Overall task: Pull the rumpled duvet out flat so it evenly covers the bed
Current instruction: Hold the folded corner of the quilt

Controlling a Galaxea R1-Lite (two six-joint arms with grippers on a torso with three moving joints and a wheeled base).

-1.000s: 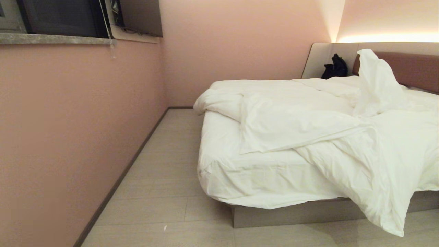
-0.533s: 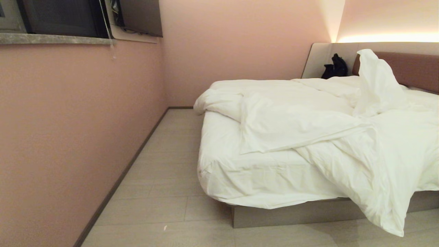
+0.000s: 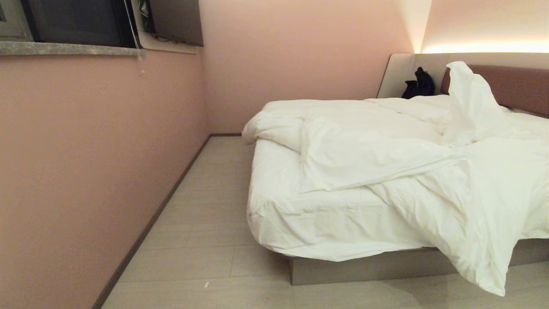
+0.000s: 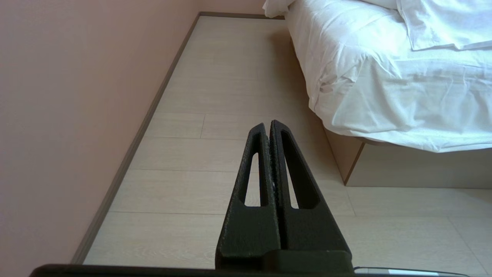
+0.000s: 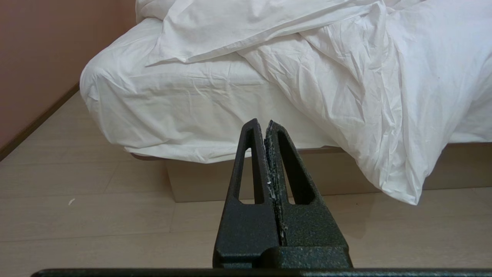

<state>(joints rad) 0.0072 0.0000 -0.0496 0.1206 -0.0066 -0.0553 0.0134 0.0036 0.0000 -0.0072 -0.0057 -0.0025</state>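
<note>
The white duvet (image 3: pixel 386 150) lies rumpled across the bed (image 3: pixel 326 223), bunched up toward the brown headboard (image 3: pixel 514 86), with one corner hanging off the foot edge almost to the floor (image 5: pixel 392 154). The sheeted mattress corner (image 4: pixel 346 84) is uncovered. Neither arm shows in the head view. My left gripper (image 4: pixel 268 124) is shut and empty, out over the floor short of the bed's corner. My right gripper (image 5: pixel 261 122) is shut and empty too, facing the foot of the bed and apart from the hanging duvet.
A pink wall (image 3: pixel 94 163) with a dark skirting runs along the left, leaving an aisle of pale floor (image 3: pixel 206 206) beside the bed. A dark bag (image 3: pixel 419 83) sits by the headboard. The grey-beige plinth (image 3: pixel 364 268) stands under the mattress. A window ledge (image 3: pixel 68 49) is high on the left.
</note>
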